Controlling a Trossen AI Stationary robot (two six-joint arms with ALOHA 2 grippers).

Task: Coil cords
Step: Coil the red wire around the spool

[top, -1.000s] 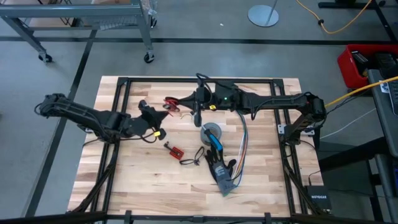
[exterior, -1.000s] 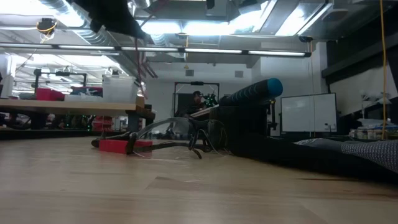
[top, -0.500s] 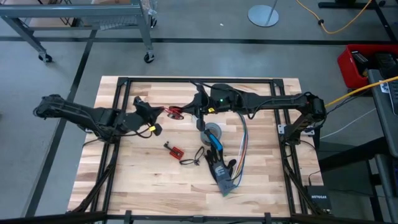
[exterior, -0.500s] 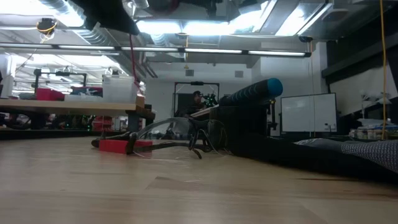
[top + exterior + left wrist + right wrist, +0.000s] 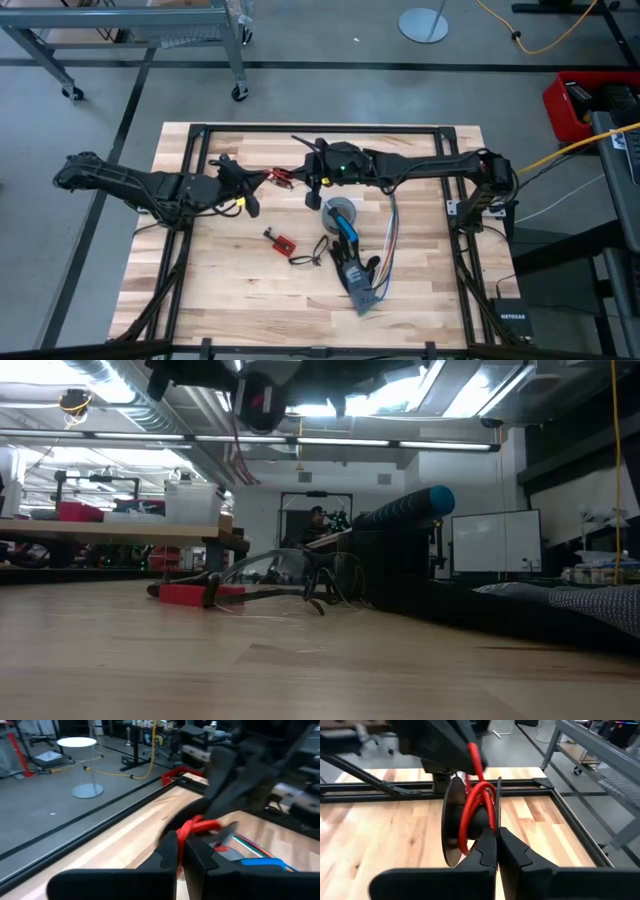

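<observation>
The cords show as a small red-and-black bundle (image 5: pixel 283 179) held in the air between my two grippers, over the far middle of the table. My left gripper (image 5: pixel 266 181) comes from the table's left and is shut on it; in its wrist view the red strand (image 5: pixel 196 827) rises from the fingertips (image 5: pixel 181 851). My right gripper (image 5: pixel 304 182) comes from the table's right and is shut on red loops (image 5: pixel 476 805) beside a black disc-like part (image 5: pixel 451 822). In the low view the bundle (image 5: pixel 258 400) hangs under the dark arms. My left gripper pinches a red strand of the cord (image 5: pixel 186 836) between its two fingertips, coming nearly level from the table's left. The strand runs on toward the right gripper, clear of the table. My right gripper pinches the red loops at their lower end (image 5: pixel 490 831) between its fingertips, slanting slightly down from the table's right. The loops stand upright above the fingers, lifted clear of the table.
A grey tape roll (image 5: pixel 342 212) lies right of centre, with a blue-handled tool (image 5: pixel 346 231), multicoloured ribbon wires (image 5: pixel 389 238) and a grey pouch (image 5: pixel 358 286) nearer the front. A small red board with a black wire (image 5: pixel 281 241) lies at centre. A black frame (image 5: pixel 200 130) edges the table.
My right gripper has sunk and tipped downward, shifting a little toward the table's left. My left gripper has risen slightly and rolled. The red-and-black bundle has come lower, into the top of the low view, still held by both grippers.
</observation>
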